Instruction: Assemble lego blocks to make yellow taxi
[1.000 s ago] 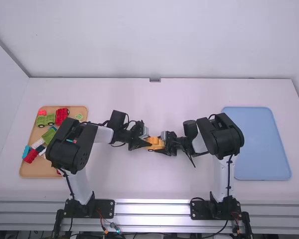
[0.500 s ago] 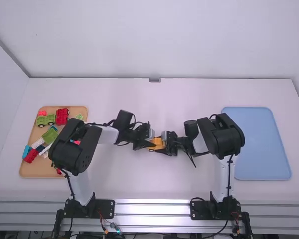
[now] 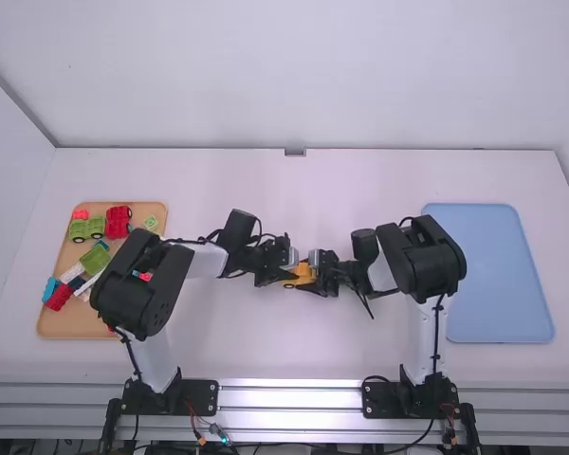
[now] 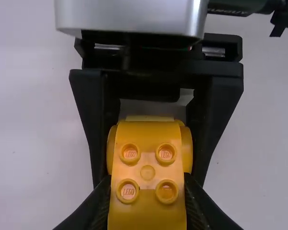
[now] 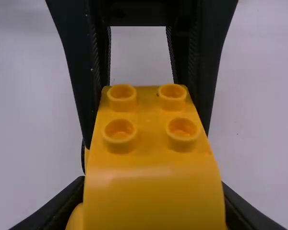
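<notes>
Closest in, the yellow taxi assembly point(image 4: 147, 211) sits at the middle of the table, in front of and between the two arms, pinched from both ends: the left gripper point(image 4: 148, 181) is clamped on one end and the right gripper point(image 5: 153, 182) on the other. With both squeezing one small piece, the main danger is probably a conflict of pull: if either arm twists or draws away before the other lets go, the bricks could shear apart at a seam. Whether the layers are pressed fully home cannot be told, and a loose joint would make that likelier. The studs point(image 5: 171, 128) face up between the fingers, and the right gripper's fingers lie close along the bulging yellow sides point(image 4: 186, 148), so an uneven release could snag there and turn the body. Beneath is the white table point(image 3: 294, 351); I cannot tell whether the taxi touches it, so a grip eased too soon might let it drop or tip. Farther out to the right, the blue tray point(image 3: 493, 275) seems a likely resting place, and a weak one-sided hold could slip on that trip. Well off to the left, the tan tray point(image 3: 62, 327) holds loose-lying red, green and blue pieces, which the left arm's elbow overhangs and might brush if it dips.
</notes>
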